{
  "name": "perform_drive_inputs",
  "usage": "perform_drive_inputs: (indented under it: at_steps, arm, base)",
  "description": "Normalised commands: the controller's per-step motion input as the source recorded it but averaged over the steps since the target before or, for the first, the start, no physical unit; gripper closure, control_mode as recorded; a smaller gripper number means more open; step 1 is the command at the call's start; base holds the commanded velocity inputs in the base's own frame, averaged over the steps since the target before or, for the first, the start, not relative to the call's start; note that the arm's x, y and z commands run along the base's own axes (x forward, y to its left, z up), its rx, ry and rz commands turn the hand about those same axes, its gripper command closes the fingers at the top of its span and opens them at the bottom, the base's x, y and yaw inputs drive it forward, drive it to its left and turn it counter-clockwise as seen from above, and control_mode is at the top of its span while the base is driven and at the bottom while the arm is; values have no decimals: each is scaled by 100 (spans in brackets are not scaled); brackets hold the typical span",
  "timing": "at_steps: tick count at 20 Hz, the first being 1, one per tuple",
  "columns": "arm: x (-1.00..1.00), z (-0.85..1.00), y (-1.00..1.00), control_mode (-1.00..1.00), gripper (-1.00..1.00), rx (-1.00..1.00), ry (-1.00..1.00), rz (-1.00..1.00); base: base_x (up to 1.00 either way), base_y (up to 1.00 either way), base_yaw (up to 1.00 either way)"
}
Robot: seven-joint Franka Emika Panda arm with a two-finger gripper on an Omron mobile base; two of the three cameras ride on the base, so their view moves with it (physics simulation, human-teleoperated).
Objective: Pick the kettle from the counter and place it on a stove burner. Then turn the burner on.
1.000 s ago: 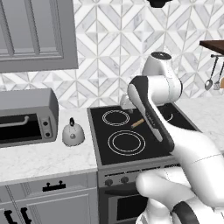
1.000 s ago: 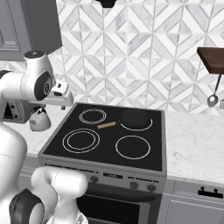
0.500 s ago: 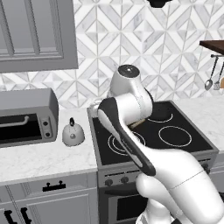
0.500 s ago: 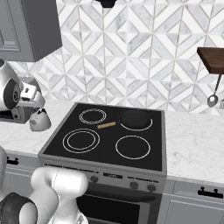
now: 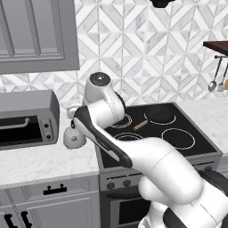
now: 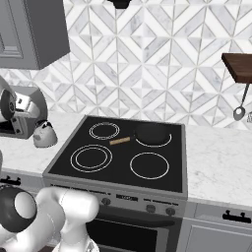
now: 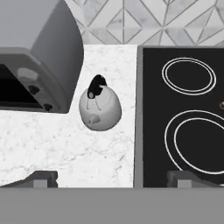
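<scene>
- Left base view: the kettle (image 5: 73, 137) sits on the tabletop (image 5: 44, 162), between toaster oven (image 5: 26, 118) and cooktop (image 5: 153, 129), partly behind the arm.
- Right base view: kettle (image 6: 44, 134) is apart from the large burner (image 6: 91, 158).
- Hand view: the tool (image 7: 111, 179) hovers spread above the kettle (image 7: 99, 108); best to centre over the black knob, descend straight, then pinch the handle.
</scene>
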Motion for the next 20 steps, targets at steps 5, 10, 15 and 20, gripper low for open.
perform_drive_inputs:
  at_steps: [5, 10, 15, 20]
  arm:
    - [77, -32, 21, -100, -100, 0, 6, 0]
    - [73, -58, 14, -100, -100, 4, 9, 0]
    - [71, -21, 43, -100, -100, 3, 1, 0]
    - [42, -14, 49, -100, -100, -2, 7, -1]
  base:
    - [0, 0, 0]
    - [0, 0, 0]
    - [0, 0, 0]
    - [0, 0, 0]
